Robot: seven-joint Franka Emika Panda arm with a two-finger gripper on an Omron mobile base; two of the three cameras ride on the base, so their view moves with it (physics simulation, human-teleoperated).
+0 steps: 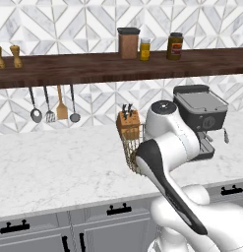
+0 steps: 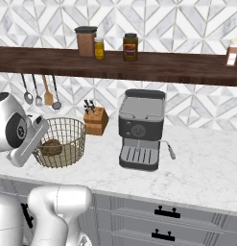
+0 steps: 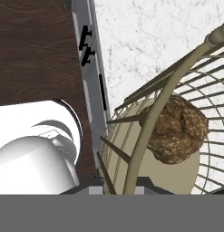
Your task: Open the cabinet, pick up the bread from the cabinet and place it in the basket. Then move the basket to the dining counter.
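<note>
Wire bars of the basket (image 3: 152, 113) cross closest to the hand camera, its rim running down to the end effector (image 3: 118, 183), whose tips sit at the wire wall; whether they clamp it cannot be told. Below lies the white marble counter (image 1: 54, 167), over grey cabinet doors with black handles (image 1: 119, 210). Patterned marble tiles cover the wall, and a dark wooden shelf (image 2: 177, 65) carries a brown canister (image 2: 86, 41) and jars. Utensils (image 1: 50, 104) hang under it. On the counter, the basket stands just beside a knife block (image 2: 95, 120), with an espresso machine (image 2: 140, 129) near its right. Inside the basket, the bread (image 2: 52, 146) rests on the beige bottom, toward the arm's side.
</note>
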